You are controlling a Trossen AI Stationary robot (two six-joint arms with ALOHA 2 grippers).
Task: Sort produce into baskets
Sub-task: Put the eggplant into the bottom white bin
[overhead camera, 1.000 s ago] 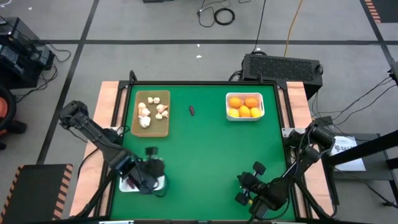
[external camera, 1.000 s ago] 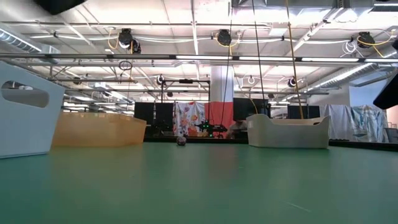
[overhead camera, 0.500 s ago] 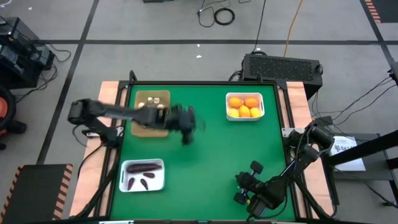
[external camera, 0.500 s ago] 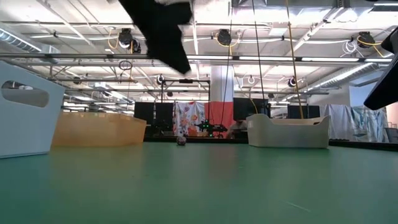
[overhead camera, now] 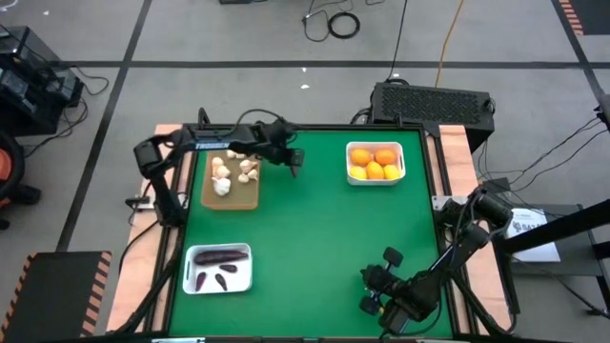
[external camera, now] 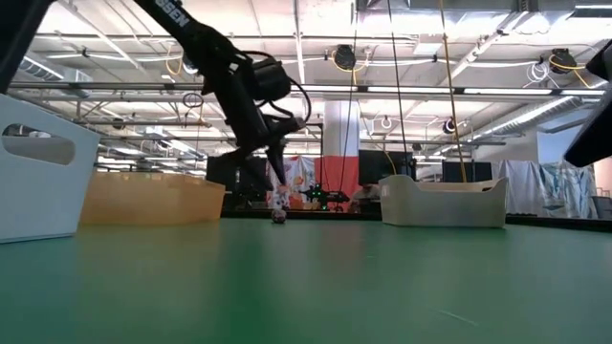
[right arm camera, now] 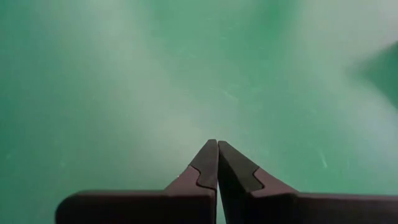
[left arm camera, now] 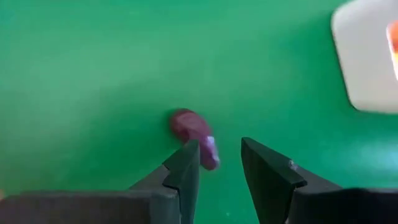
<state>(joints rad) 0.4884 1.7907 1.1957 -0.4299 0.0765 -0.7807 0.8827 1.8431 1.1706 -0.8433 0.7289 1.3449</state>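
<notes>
A small dark purple eggplant piece point(overhead camera: 294, 171) lies alone on the green table between the tan tray and the far white tray; it also shows in the low view point(external camera: 278, 217) and the left wrist view point(left arm camera: 191, 129). My left gripper point(overhead camera: 292, 158) is open and points down just above it point(external camera: 276, 189). In the left wrist view point(left arm camera: 217, 150) the piece lies beside one fingertip, not between the two. My right gripper point(overhead camera: 379, 297) is shut and empty point(right arm camera: 217, 149) low over the table near the near right corner.
The tan tray point(overhead camera: 252, 198) holds several cream-white bulbs point(overhead camera: 229, 171). The far white tray point(overhead camera: 401, 164) holds several orange and yellow citrus fruits point(overhead camera: 374, 162). The near left white tray point(overhead camera: 193, 255) holds dark purple eggplant pieces point(overhead camera: 217, 255). Bare green table lies in the middle.
My left gripper has left the near left white tray and swung toward the table's far edge, past the tan tray, then come down over the lone purple piece. The purple pieces in the near left tray now show uncovered.
</notes>
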